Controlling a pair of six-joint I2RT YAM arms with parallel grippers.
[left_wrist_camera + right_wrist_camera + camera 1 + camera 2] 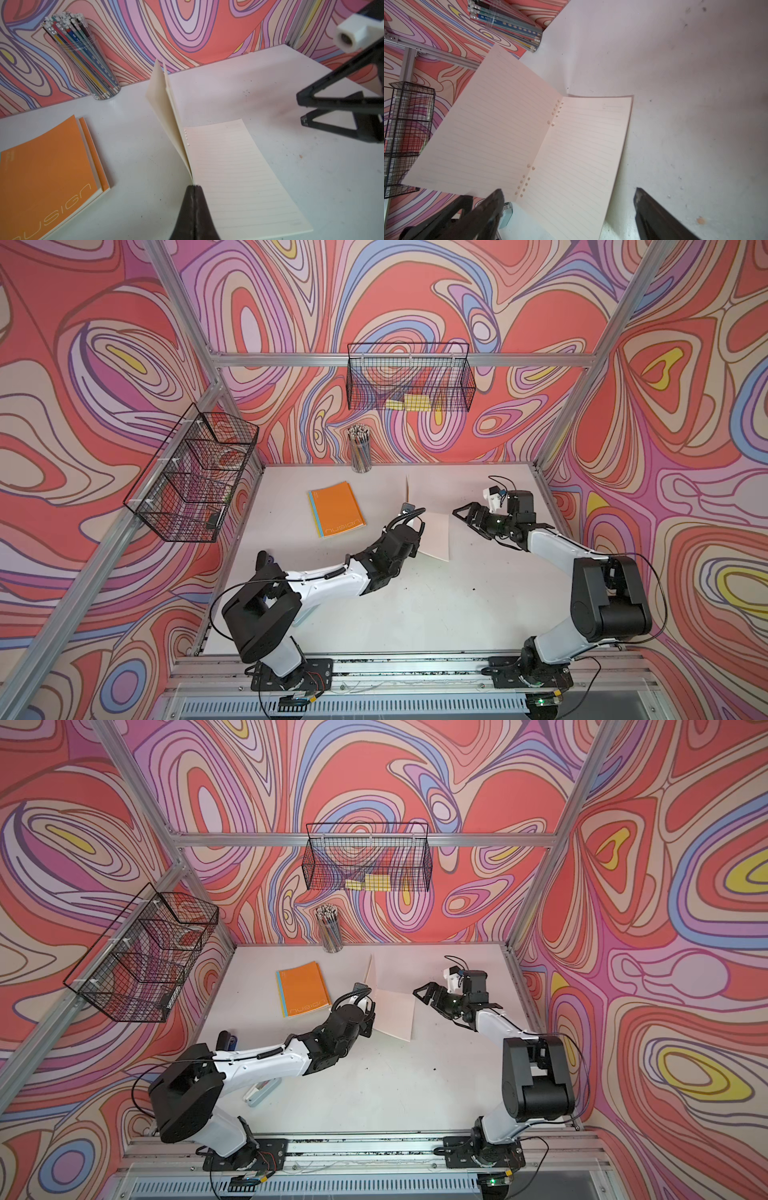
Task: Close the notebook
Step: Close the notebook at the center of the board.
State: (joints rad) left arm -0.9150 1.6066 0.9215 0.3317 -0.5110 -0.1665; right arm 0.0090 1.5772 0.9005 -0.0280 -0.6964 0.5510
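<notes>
You're roughly halfway: left end effector (194,187) pinches one half of the notebook (239,176) near upright, not yet folded shut; right end effector (301,110) gapes empty alongside.

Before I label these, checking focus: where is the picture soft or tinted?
Left wrist view: the left claw is blurred, the notebook lines sharp. Right wrist view: its pages look pink, the right claw soft. In both top views: even light, no glare.
</notes>
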